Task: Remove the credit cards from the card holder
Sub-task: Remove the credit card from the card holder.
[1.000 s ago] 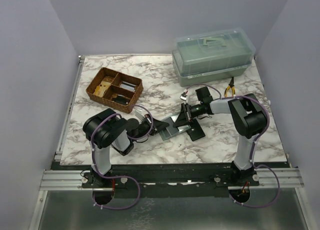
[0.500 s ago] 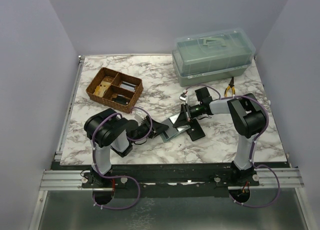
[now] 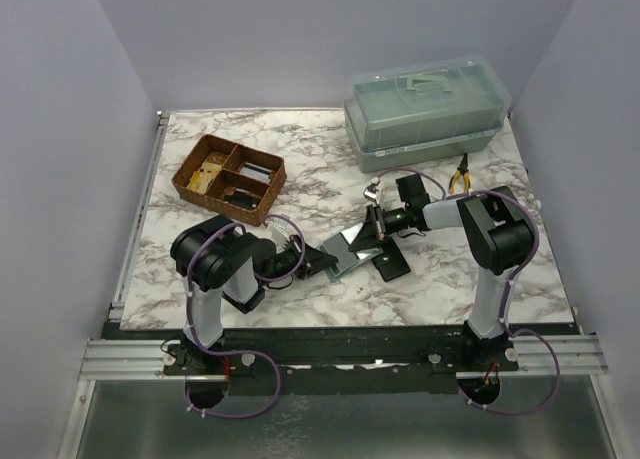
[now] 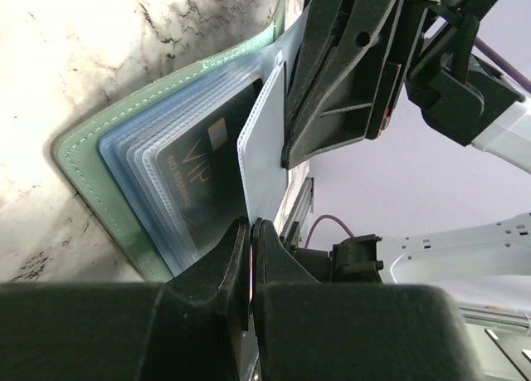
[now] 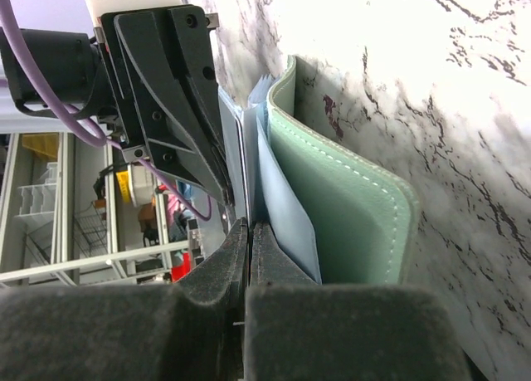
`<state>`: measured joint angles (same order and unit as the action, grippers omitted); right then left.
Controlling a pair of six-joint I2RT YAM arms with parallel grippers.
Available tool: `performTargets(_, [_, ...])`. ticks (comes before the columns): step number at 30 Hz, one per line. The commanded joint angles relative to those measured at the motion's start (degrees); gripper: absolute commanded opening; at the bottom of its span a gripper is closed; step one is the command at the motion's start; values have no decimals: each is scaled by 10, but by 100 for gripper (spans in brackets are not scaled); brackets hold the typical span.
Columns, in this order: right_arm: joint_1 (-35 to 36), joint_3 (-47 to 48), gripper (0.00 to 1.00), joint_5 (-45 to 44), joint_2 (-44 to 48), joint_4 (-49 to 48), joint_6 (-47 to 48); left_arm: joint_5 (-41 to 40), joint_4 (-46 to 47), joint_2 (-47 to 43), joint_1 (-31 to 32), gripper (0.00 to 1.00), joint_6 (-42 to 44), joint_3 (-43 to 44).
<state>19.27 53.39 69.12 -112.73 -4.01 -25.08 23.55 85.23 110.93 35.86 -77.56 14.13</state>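
The sage green card holder (image 3: pixel 346 251) lies open on the marble table between my two grippers. In the left wrist view its green cover (image 4: pixel 91 136) holds a fan of clear sleeves, and one sleeve shows a dark card marked VIP (image 4: pixel 203 161). No tan-brown or pale blue card shows clearly. My left gripper (image 3: pixel 322 260) (image 4: pixel 250 225) is shut on the edge of a pale clear sleeve. My right gripper (image 3: pixel 373 230) (image 5: pixel 250 225) is shut on a thin sheet of the insert beside the green cover (image 5: pixel 348 202); I cannot tell whether it is a sleeve or a card.
A black snap wallet (image 3: pixel 393 265) lies just right of the card holder. A wicker basket (image 3: pixel 228 177) with compartments stands at the back left. Stacked clear plastic boxes (image 3: pixel 425 109) stand at the back right, with yellow-handled pliers (image 3: pixel 460 174) beside them.
My right gripper has hardly moved, and my left gripper has shifted a little. The card holder is spread wider between them.
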Motion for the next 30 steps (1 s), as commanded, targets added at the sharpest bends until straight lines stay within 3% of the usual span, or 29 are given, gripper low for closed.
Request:
performTargets(1, [-11,-11,0,33,-2,-39,-22,24,95,5,-6,4,-3,1])
performTargets(30, [-31,-31,0,48,-13,-78,-55,64,97,24,-47,1,7,-11])
